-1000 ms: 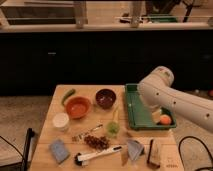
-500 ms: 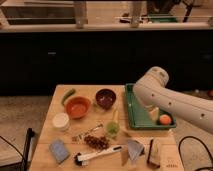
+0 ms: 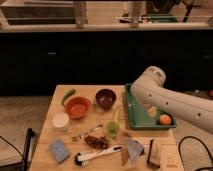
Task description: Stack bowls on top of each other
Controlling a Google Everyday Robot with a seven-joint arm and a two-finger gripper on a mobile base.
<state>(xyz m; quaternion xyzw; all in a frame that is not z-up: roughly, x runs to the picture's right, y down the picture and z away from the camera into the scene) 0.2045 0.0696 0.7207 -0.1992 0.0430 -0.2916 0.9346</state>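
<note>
— Where is the claw, and how is it set?

— The claw itself is not shown. Only the white arm [image 3: 170,100] is seen, reaching in from 4 o'clock, with its rounded end held over the green tray [image 3: 131,117] at the 3 o'clock side of the tabletop [image 3: 70,137]. Whether the claw is spread or pressed together cannot be told.

— And the bowls?

— Both are set upright and apart from the arm. The maroon bowl [image 3: 105,98] is found near 12 o'clock of the tabletop's middle, just beside the tray's left rim. The orange bowl [image 3: 78,107] lies at about 8 o'clock from it, close by but not touching. Neither is stacked yet.

— How should they be expected to handle?

— Both are judged light and stiff. The maroon one is glossy, so slipping under a pinch is to be feared. The orange one looks slightly wider, so it is better left as the base.

— Where should hold be taken?

— On the maroon bowl's rim, one side inside the wall and one outside, at the 3 o'clock edge nearest the arm. Its material cannot be told, so a gentle release is advised.
</note>
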